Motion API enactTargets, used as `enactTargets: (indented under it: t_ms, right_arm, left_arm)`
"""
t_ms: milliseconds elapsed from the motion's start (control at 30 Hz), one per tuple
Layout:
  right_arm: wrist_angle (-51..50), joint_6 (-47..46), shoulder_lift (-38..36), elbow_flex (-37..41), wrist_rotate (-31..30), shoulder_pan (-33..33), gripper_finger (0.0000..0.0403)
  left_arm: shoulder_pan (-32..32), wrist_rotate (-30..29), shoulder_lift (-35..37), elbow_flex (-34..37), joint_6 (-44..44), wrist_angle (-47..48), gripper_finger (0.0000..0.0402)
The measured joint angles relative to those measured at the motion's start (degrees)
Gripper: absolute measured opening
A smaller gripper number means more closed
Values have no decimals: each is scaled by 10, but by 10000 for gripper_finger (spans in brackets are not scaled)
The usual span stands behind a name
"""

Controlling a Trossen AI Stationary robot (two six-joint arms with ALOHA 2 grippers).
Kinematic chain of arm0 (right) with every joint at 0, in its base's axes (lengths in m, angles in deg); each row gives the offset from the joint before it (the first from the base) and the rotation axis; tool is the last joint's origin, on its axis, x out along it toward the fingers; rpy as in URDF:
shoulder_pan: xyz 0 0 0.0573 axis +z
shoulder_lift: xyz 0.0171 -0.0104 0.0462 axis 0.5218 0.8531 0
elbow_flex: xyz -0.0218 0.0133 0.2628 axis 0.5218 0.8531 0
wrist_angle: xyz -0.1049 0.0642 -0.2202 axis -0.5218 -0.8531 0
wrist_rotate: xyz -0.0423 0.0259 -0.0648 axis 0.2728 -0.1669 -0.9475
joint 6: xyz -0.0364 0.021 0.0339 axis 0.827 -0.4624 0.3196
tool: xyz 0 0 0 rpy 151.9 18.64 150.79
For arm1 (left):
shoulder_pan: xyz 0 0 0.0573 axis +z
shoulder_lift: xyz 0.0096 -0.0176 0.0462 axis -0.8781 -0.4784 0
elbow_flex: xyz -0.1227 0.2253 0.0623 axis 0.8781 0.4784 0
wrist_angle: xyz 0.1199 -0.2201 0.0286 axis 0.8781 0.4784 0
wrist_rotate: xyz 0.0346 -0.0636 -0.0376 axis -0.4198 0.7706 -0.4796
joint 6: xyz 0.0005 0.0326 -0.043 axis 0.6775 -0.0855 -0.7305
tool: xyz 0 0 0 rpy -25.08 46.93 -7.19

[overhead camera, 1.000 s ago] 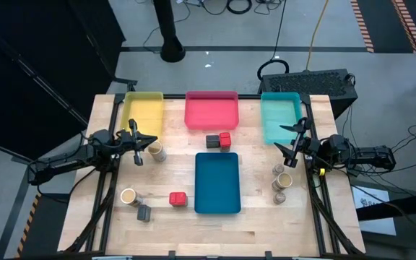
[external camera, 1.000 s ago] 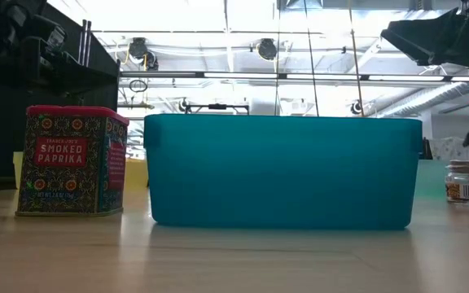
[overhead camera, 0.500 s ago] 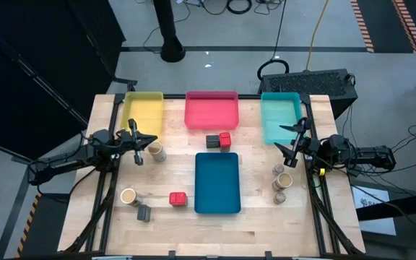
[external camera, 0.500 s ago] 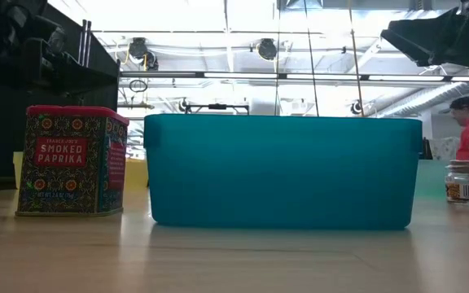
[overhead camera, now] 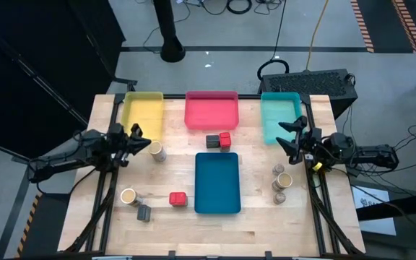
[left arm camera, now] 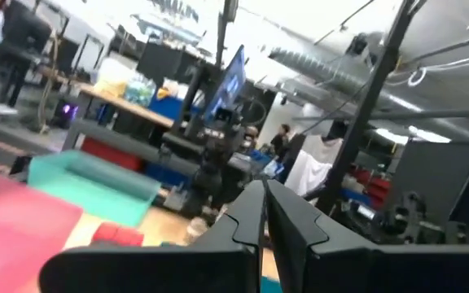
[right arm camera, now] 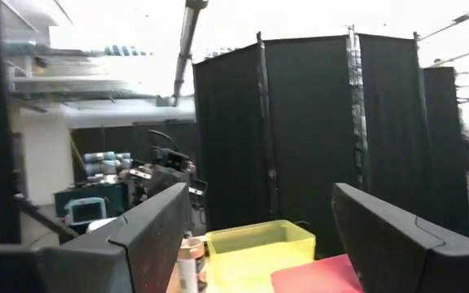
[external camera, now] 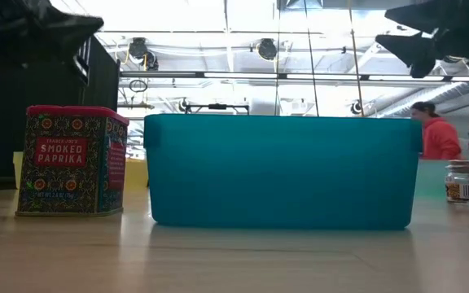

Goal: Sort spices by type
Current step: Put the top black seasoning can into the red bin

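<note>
Nothing sorted yet: tan jar (overhead camera: 157, 152) upright just beside left gripper (overhead camera: 137, 143), near the yellow tray (overhead camera: 142, 113); red box (overhead camera: 178, 198) beside the blue tray (overhead camera: 217, 182); more jars (overhead camera: 282, 182) at the right edge. Left jaws pressed together, holding nothing. Right gripper (overhead camera: 292, 137) spread wide, empty, over the teal tray (overhead camera: 280, 115). Best to open left fingers first, centre over the jar, descend straight, avoid tipping it.

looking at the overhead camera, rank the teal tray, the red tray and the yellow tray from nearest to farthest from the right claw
1. Teal tray: back right corner, right beside the right claw.
2. Red tray: back middle of the table.
3. Yellow tray: back left, on the far side, near the left arm.
</note>
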Motion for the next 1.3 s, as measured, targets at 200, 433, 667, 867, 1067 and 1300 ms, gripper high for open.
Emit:
enactTargets:
  t_ms: [200,433,667,867,1067,1300]
  right_arm:
    - [-25,-11,106,-87,-63,0,286]
    - [-186,-75,257,-241,-127,-1,286]
    - [-313,-140,364,-358,-136,-1,286]
    - [-340,-155,409,-399,-135,-1,286]
    - [-342,-137,422,-402,-135,-1,286]
    - [-338,-129,423,-402,-135,-1,286]
  left_arm:
    - [-57,-57,-64,-8,33,-44,22]
    - [-101,-109,-189,-9,47,-142,22]
    - [-127,-111,-287,-32,50,-200,22]
    - [-146,-111,-357,-89,106,-198,22]
    - [-140,-113,-400,-133,167,-199,22]
    - [-140,-130,-404,-140,166,-201,22]
